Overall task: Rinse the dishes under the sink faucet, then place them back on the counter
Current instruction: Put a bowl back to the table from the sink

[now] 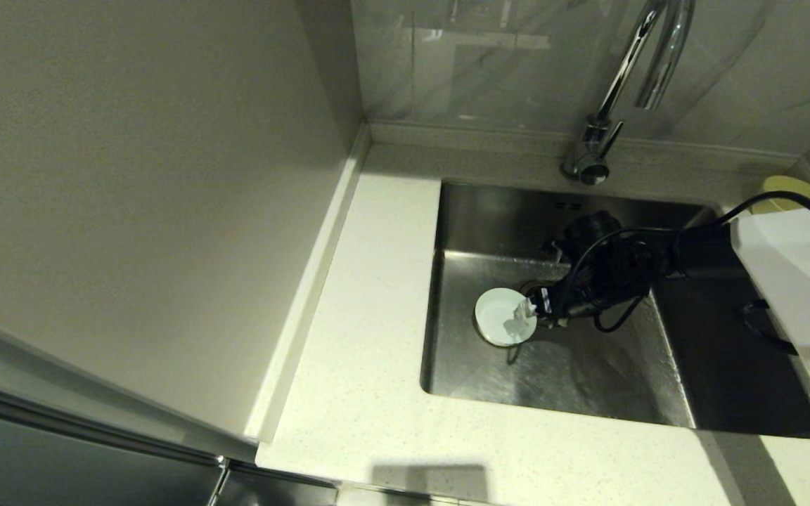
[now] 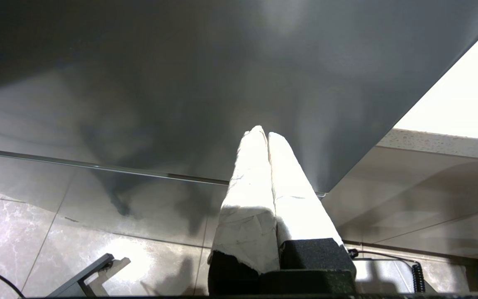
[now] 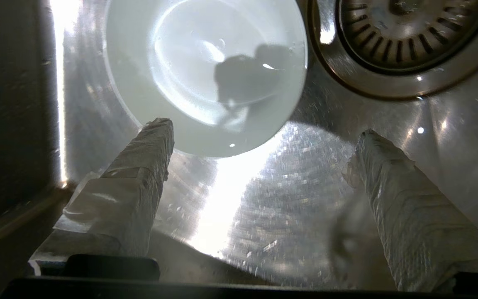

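The white bowl (image 1: 500, 318) sits upright on the floor of the steel sink (image 1: 574, 379), left of the drain. My right gripper (image 1: 528, 313) reaches down into the basin and is open, its wrapped fingertips at the bowl's right rim and nothing between them. In the right wrist view the white bowl (image 3: 189, 62) lies just ahead of the open gripper (image 3: 264, 128), one fingertip (image 3: 158, 133) beside its rim. The yellow-green bowl (image 1: 788, 190) rests on the counter at the back right. The pink bowl is out of view. My left gripper (image 2: 262, 132) is shut on nothing, parked low beside the cabinet.
The chrome faucet (image 1: 630, 70) arches over the sink's back edge, with no water running. The strainer drain (image 3: 405, 25) lies right next to the bowl. White speckled counter (image 1: 370, 316) runs along the sink's left and front. A wall stands at the left.
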Available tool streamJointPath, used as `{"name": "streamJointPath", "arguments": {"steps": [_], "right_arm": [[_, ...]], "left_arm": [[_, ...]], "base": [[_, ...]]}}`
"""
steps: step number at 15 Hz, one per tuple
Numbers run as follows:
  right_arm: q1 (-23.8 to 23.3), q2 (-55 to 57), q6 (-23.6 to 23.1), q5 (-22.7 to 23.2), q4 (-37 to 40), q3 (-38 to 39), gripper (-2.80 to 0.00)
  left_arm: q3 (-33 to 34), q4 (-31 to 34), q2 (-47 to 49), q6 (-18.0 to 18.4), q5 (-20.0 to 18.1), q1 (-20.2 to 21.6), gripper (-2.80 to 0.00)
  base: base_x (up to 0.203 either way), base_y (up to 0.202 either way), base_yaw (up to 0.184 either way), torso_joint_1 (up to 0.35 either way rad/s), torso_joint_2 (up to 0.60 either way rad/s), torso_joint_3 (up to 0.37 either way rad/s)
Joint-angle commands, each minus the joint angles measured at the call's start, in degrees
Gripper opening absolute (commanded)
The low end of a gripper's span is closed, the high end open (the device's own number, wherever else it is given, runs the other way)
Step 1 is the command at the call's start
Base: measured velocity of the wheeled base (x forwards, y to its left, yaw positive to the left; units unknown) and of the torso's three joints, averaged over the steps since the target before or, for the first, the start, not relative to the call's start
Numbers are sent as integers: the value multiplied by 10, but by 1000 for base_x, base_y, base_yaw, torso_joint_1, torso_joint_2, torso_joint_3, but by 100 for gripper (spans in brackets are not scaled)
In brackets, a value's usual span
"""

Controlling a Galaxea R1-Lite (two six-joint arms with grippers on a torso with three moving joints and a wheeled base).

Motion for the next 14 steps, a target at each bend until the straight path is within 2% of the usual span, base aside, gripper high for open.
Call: {"name": "streamJointPath", "arguments": {"steps": [1, 7, 9, 14], "right_arm": [[2, 31, -1, -2, -6, -17, 0], [2, 78, -10, -43, -68, -37, 0], [5, 86, -34, -63, -91, -36, 0], [6, 94, -38, -68, -92, -33, 0]], "left_arm": [[0, 0, -1, 0, 0, 0, -280], [0, 0, -1, 0, 0, 0, -280], [0, 0, -1, 0, 0, 0, -280], [0, 0, -1, 0, 0, 0, -280]], "base": [[0, 0, 0, 0, 0, 0], [0, 0, 0, 0, 0, 0], [0, 0, 0, 0, 0, 0], [0, 0, 0, 0, 0, 0]]}}
